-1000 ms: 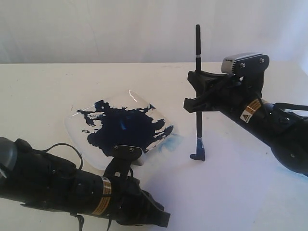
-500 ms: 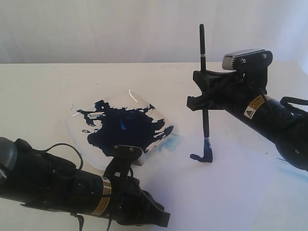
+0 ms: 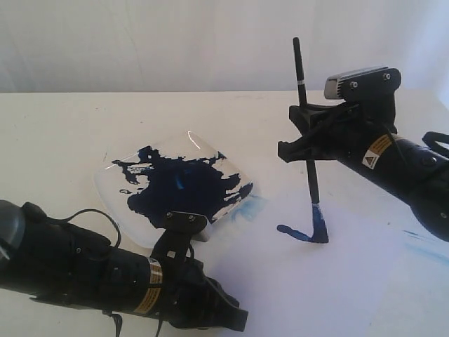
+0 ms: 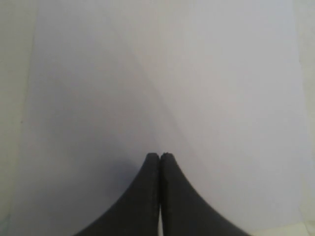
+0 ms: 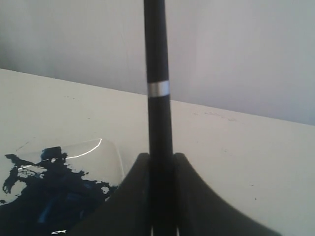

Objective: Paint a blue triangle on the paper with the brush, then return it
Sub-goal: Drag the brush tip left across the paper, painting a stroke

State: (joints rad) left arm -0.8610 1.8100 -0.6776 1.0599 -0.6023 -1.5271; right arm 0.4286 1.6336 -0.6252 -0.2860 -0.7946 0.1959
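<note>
My right gripper point(image 3: 303, 140) is shut on the brush point(image 3: 307, 151), which stands nearly upright with its black handle and pale ring point(image 5: 158, 89) above the fingers. Its blue-stained bristles point(image 3: 319, 226) press on the paper point(image 3: 316, 281). A short glossy blue stroke point(image 3: 295, 232) runs left from the bristles; it is a single curved line, so no closed blue triangle shows. My left gripper point(image 4: 159, 156) is shut and empty, resting low over the pale paper point(image 4: 162, 78) at the front left.
A clear square dish point(image 3: 175, 184) holding a dark navy paint puddle sits left of centre, with a faint pale-blue smear point(image 3: 247, 208) beside it. Faint blue marks point(image 3: 421, 242) lie at the far right. The cream table point(image 3: 63, 133) ends at a white back wall.
My right gripper has carried the brush to the right and slightly toward the front, dragging the bristles and lengthening the blue stroke. The left arm has stayed still.
</note>
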